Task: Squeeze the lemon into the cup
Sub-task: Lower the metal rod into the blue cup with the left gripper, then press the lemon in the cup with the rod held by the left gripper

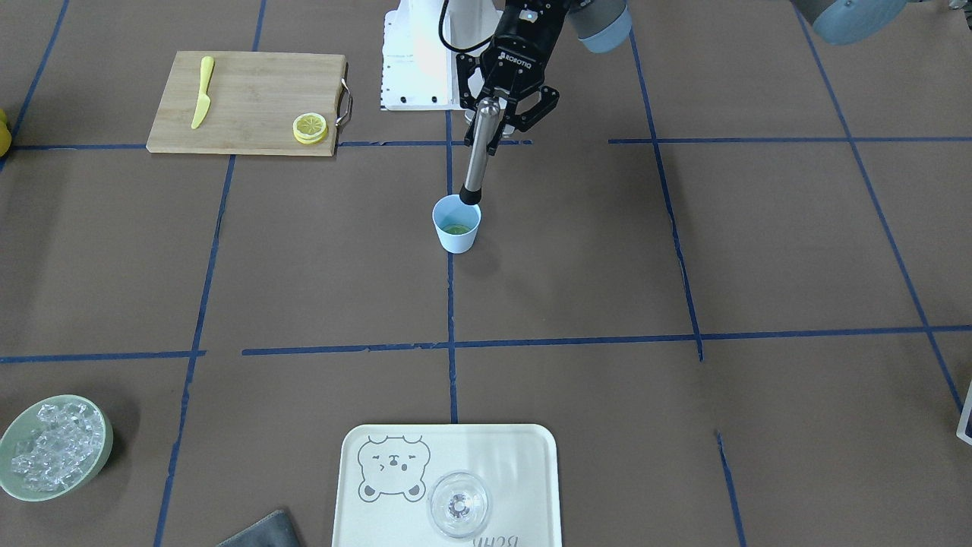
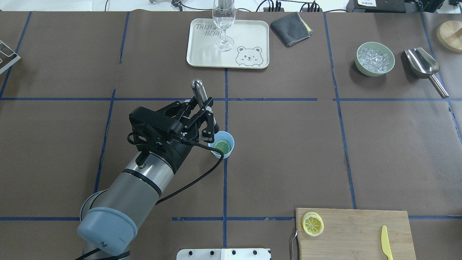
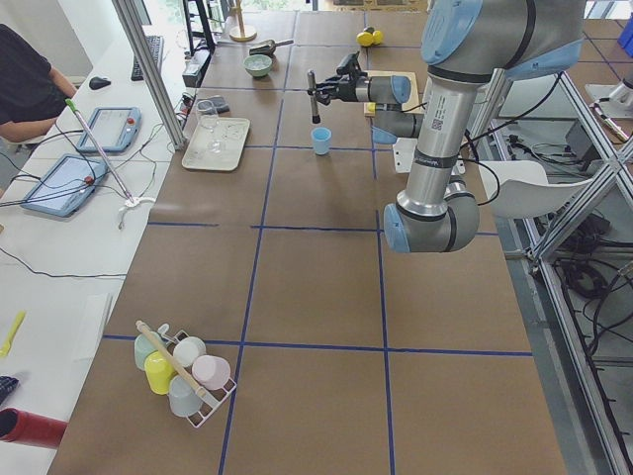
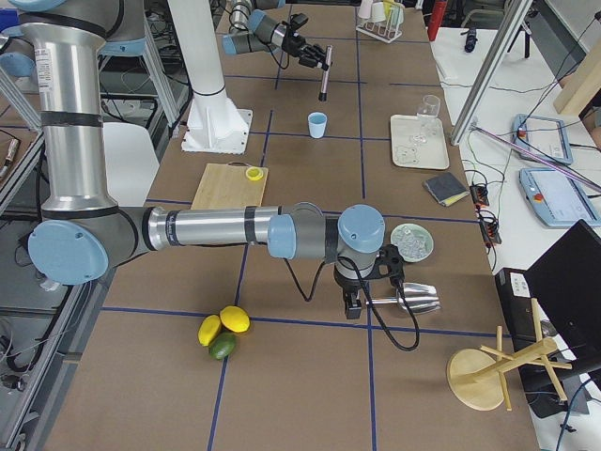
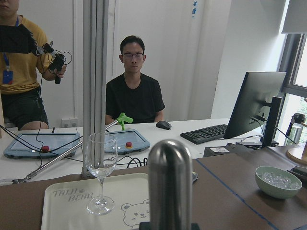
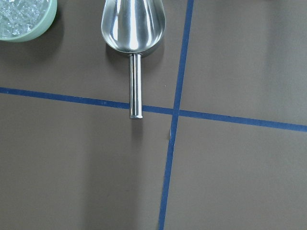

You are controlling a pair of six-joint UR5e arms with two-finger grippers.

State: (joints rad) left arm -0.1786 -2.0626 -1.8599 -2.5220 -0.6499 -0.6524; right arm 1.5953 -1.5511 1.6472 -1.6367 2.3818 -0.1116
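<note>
At bench centre, the left gripper (image 2: 208,115) pinches a brushed-steel muddler (image 2: 198,90) — its tip above the small light-blue plastic cup (image 2: 231,144). The round yellow lemon slice (image 2: 312,224) lies on the bamboo board (image 2: 361,231), near right, well apart. Centre the tip and press vertically — do not tip the cup.

Far up the table, you'll see the left gripper (image 3: 318,88) clamped on a slim silver metal rod (image 3: 314,107). It stands upright, its dark tip just above the small light-blue plastic cup (image 3: 320,141). Nearer you, a white wire rack of pastel cups (image 3: 184,373) rests on the brown table cover.
</note>
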